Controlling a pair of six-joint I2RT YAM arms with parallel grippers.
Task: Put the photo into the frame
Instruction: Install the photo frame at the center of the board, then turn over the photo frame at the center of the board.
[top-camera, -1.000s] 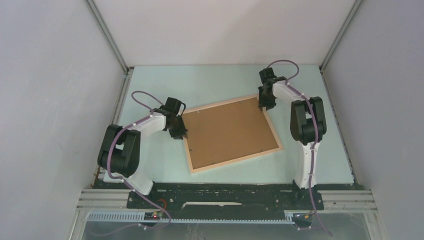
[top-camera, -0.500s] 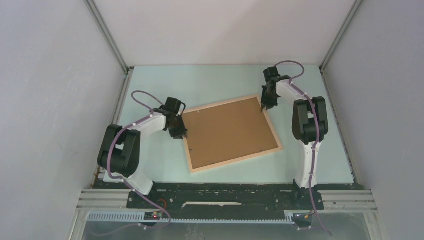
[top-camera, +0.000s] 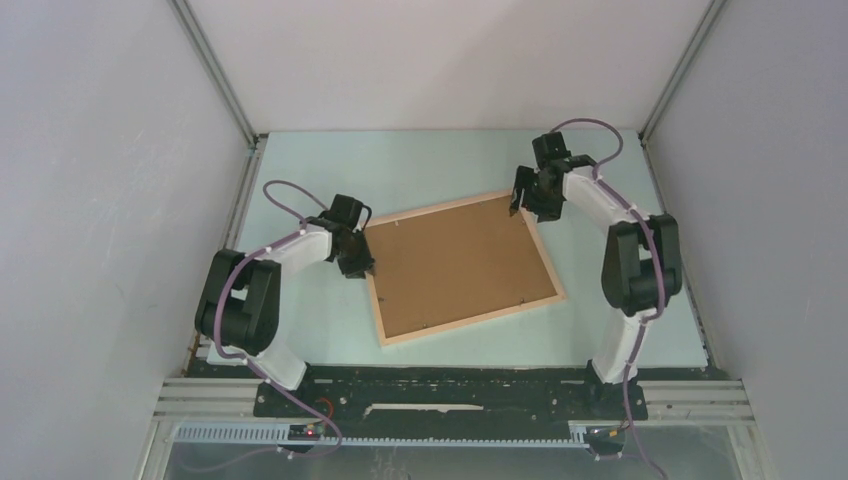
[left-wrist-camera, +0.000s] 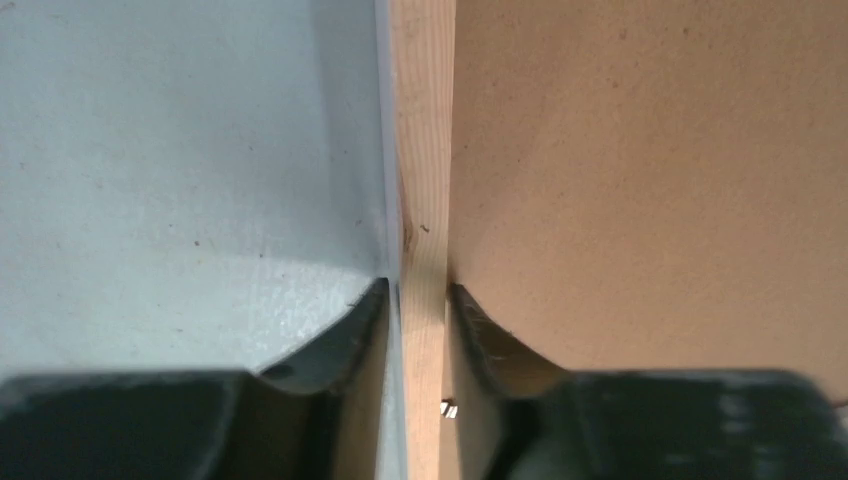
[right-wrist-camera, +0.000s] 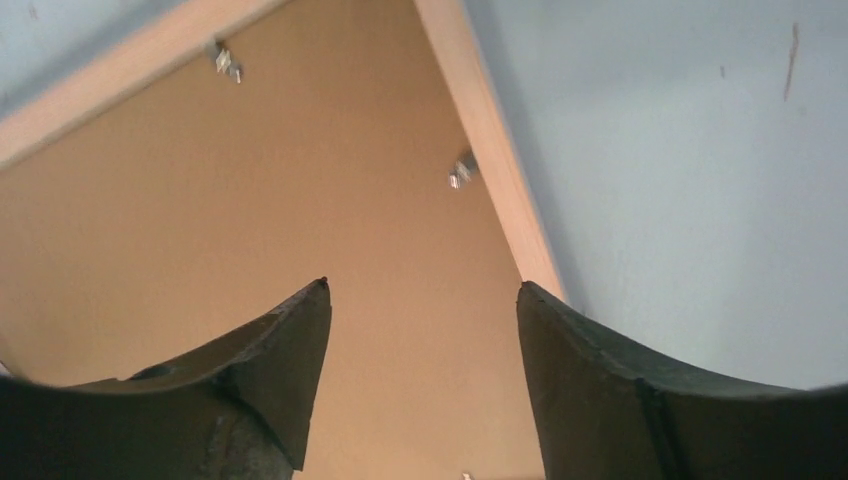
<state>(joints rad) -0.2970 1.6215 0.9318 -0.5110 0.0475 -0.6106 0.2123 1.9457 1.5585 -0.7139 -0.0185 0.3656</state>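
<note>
The frame (top-camera: 472, 319) lies flat on the pale green table, its pale wood rim up. The photo's brown board back (top-camera: 460, 262) fills it; the glossy image side is hidden. My left gripper (top-camera: 362, 268) is shut on the frame's left rail. In the left wrist view the fingers pinch the wood rail (left-wrist-camera: 424, 150), one on the table side and one on the board (left-wrist-camera: 650, 150). My right gripper (top-camera: 520, 203) is open and empty, hovering over the frame's far right corner. In the right wrist view its jaws (right-wrist-camera: 422, 290) stand apart above the board (right-wrist-camera: 250, 200) and the right rail (right-wrist-camera: 490, 130).
Small metal clips (right-wrist-camera: 462, 170) sit along the inner edge of the rails, another near the far rail (right-wrist-camera: 226, 60). Grey walls enclose the table (top-camera: 320, 170) on three sides. The arm bases stand on a black rail at the near edge (top-camera: 440, 390).
The right arm's elbow has swung outward to the right and its wrist has turned; the gripper stays near the far right corner. The left gripper and the frame have not moved.
</note>
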